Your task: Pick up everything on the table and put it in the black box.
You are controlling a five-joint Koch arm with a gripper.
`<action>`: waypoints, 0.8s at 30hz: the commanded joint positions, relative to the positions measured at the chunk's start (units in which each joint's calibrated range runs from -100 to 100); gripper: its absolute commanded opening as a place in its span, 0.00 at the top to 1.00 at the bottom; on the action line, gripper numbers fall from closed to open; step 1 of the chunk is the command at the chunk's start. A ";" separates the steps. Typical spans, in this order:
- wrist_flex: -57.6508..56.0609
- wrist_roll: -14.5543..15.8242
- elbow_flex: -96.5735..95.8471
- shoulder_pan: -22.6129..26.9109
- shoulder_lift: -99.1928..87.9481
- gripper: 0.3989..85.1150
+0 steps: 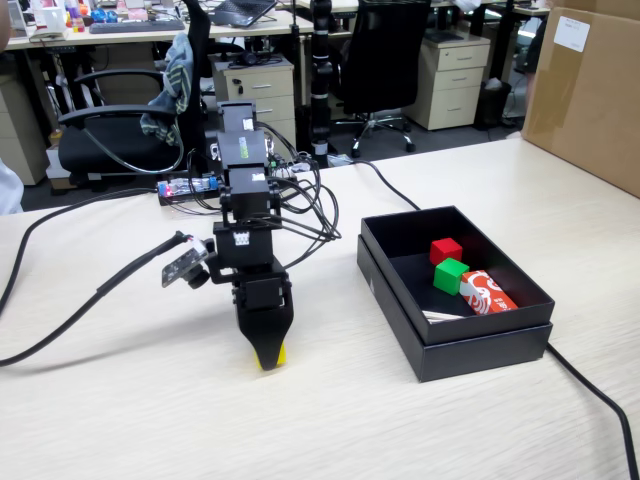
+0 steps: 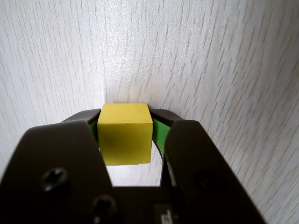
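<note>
Gripping the last loose cube, box not yet reached

Gripper (image 2: 126, 135) points straight down at the table (image 1: 120, 420). Wrist view shows both jaws pressed against opposite sides of the yellow cube (image 2: 126, 133), green pads touching its faces. Closed on the cube, then. Fixed view shows only the cube's yellow lower edge (image 1: 269, 356) below the jaw tips, at or just above the tabletop; cannot tell whether it is lifted clear.

Landmark: the black box (image 1: 480, 345). Gripper and cube sit left of it in the fixed view, near but apart from its left wall.

Progress, judged: the red cube (image 1: 446, 249), green cube (image 1: 451, 275) and a red-and-white packet (image 1: 489, 291) lie inside the box. No other loose item visible on the table. Remaining: lift, carry right, release over the box.

Clearance: bare tabletop between gripper and box. Left wall is low but needs a lift to pass. Left half of the box floor is open. Cables (image 1: 310, 215) trail behind the arm, away from the path.
</note>
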 commanded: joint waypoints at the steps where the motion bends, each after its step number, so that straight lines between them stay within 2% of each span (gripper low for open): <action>1: -0.30 -0.34 4.26 -0.24 -1.65 0.99; 4: -2.63 -0.24 4.17 -0.24 -3.03 0.99; 5: -5.57 0.54 1.90 -0.05 -11.98 0.99; 11: -5.66 1.37 -12.78 2.05 -37.45 0.99; 19: -5.75 4.20 -27.20 9.96 -63.73 0.99; 24: -6.00 5.96 -27.11 15.38 -66.25 0.99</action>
